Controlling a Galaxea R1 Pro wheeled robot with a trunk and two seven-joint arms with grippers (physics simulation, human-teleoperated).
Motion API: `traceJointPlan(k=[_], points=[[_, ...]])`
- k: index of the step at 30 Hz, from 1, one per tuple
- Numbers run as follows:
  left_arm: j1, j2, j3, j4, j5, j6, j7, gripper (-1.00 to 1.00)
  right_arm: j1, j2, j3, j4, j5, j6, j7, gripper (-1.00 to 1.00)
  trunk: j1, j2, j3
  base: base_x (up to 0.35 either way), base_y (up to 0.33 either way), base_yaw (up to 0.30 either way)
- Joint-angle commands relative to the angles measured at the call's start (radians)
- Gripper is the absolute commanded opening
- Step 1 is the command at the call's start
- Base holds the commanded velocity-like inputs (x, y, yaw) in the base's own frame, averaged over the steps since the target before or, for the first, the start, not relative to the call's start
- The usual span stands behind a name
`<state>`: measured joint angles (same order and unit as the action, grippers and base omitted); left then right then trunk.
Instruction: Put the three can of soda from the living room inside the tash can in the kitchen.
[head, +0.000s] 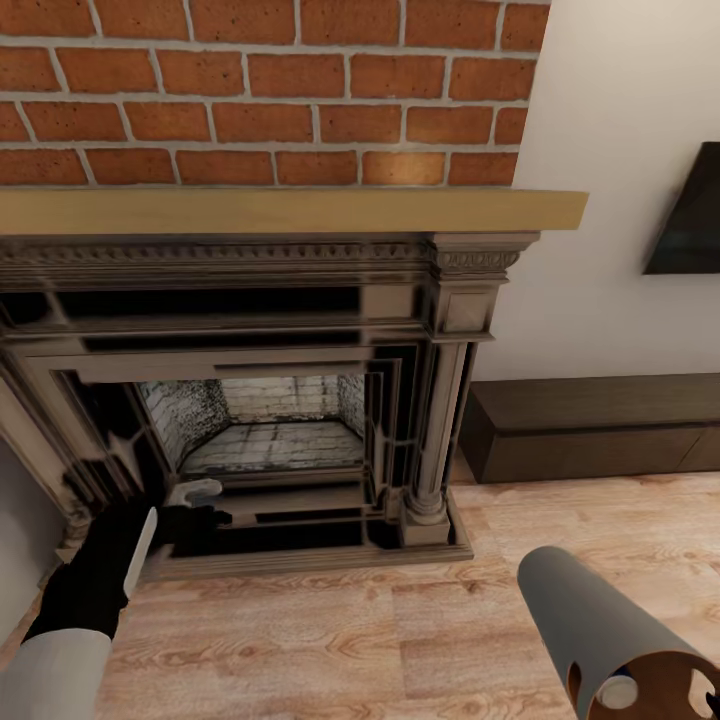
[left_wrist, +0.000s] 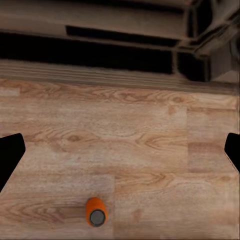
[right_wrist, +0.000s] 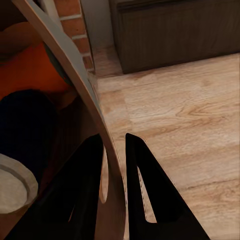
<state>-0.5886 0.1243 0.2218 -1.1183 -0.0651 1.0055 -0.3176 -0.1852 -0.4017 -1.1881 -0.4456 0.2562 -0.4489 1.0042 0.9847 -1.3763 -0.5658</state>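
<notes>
2 cans already lay inside the tash can (head: 590, 625), judging from the right wrist view: an orange can (right_wrist: 35, 70) and a dark blue can (right_wrist: 25, 135) with its silver top showing. The right gripper (right_wrist: 114, 150) pinched the bin's rim, 1 finger inside the wall and 1 outside, holding the bin tilted above the plank floor (head: 350, 640) at the robot's right.

The 3rd can of soda (left_wrist: 95, 211), orange, stood upright on the floor in the left wrist view, well short of the fireplace (head: 300, 400) hearth step. The left gripper (left_wrist: 120, 152) hung over it with its jaws spread wide and nothing between them; the can sat off the midline between the fingers, nearer the camera. In the head view the left arm (head: 95, 580) reached toward the hearth's lower left corner.

The step in hand looked like collecting the last can. The next move probably called for drawing the left gripper back so the can fell between the fingers, lowering, closing on it, and dropping it into the bin before heading for the kitchen.
</notes>
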Motion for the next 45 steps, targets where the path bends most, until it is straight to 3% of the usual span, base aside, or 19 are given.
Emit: traceJointPlan(k=[1, 3, 5, 9, 13, 20, 26, 30, 32, 33, 35, 38, 41, 45], points=[[-0.021, -0.001, 0.000, 0.016, -0.002, 0.019, 0.000, 1.00, 0.000, 0.000, 0.003, -0.001, -0.007, 0.001, 0.004, -1.00, 0.000, 0.000, 0.000, 0.000, 0.000, 0.000], [-0.073, -0.004, -0.001, 0.093, -0.004, 0.042, 0.001, 1.00, 0.000, 0.001, 0.016, -0.001, -0.007, 0.001, 0.005, -1.00, 0.000, 0.000, 0.000, 0.000, 0.000, 0.000], [-0.136, -0.004, -0.003, 0.312, -0.006, 0.042, 0.003, 1.00, 0.000, 0.001, 0.025, -0.001, -0.008, 0.001, 0.004, -1.00, 0.000, 0.000, 0.000, 0.000, 0.000, 0.000], [-0.163, -0.004, -0.003, 0.526, -0.005, 0.042, 0.005, 1.00, 0.000, 0.001, 0.028, -0.001, -0.008, 0.001, 0.003, -1.00, 0.000, 0.000, 0.000, 0.000, 0.000, 0.000], [-0.168, -0.003, -0.001, 0.593, -0.003, 0.042, 0.008, 1.00, 0.000, 0.001, 0.028, -0.005, -0.010, 0.001, 0.002, -1.00, 0.015, -0.028, -0.013, 0.000, 0.000, 0.000], [-0.169, -0.006, -0.001, 0.668, -0.007, -0.058, 0.011, 1.00, -0.005, -0.009, 0.027, -0.029, -0.013, 0.007, 0.003, -1.00, 0.042, -0.077, -0.034, 0.000, 0.000, 0.000], [-0.168, -0.008, 0.000, 0.736, -0.008, -0.144, 0.011, 1.00, -0.008, 0.000, 0.027, -0.187, -0.019, 0.142, 0.006, -1.00, 0.065, -0.119, -0.053, 0.000, 0.000, 0.000], [-0.167, -0.008, -0.001, 0.750, -0.007, -0.159, 0.011, 1.00, -0.014, 0.044, 0.029, -0.338, -0.021, 0.234, 0.002, -1.00, 0.080, -0.147, -0.066, 0.000, 0.000, 0.000], [-0.166, -0.008, -0.001, 0.753, -0.007, -0.163, 0.011, 1.00, -0.036, 0.102, 0.030, -0.475, -0.021, 0.292, -0.001, -1.00, 0.088, -0.161, -0.072, 0.000, 0.000, 0.000], [-0.166, -0.008, -0.001, 0.753, -0.007, -0.163, 0.011, 1.00, -0.042, 0.119, 0.031, -0.517, -0.021, 0.314, -0.001, -1.00, 0.092, -0.168, -0.075, 0.000, 0.000, 0.000], [-0.166, -0.008, -0.001, 0.754, -0.007, -0.168, 0.011, 1.00, -0.056, 0.179, 0.049, -0.698, -0.021, 0.437, -0.001, -1.00, 0.100, -0.182, -0.081, 0.000, 0.000, 0.000], [-0.166, -0.008, -0.001, 0.754, -0.008, -0.187, 0.012, 1.00, -0.062, 0.215, 0.078, -0.857, -0.023, 0.563, 0.002, -1.00, 0.111, -0.203, -0.091, 0.000, 0.000, 0.000], [-0.166, -0.008, -0.001, 0.755, -0.008, -0.202, 0.016, 1.00, -0.065, 0.230, 0.102, -0.943, -0.024, 0.645, 0.004, -1.00, 0.123, -0.224, -0.100, 0.000, 0.000, 0.000], [-0.166, -0.008, -0.001, 0.756, -0.008, -0.210, 0.022, 1.00, -0.077, 0.235, 0.121, -0.993, -0.025, 0.696, 0.005, -1.00, 0.138, -0.252, -0.113, 0.000, 0.000, 0.000]])
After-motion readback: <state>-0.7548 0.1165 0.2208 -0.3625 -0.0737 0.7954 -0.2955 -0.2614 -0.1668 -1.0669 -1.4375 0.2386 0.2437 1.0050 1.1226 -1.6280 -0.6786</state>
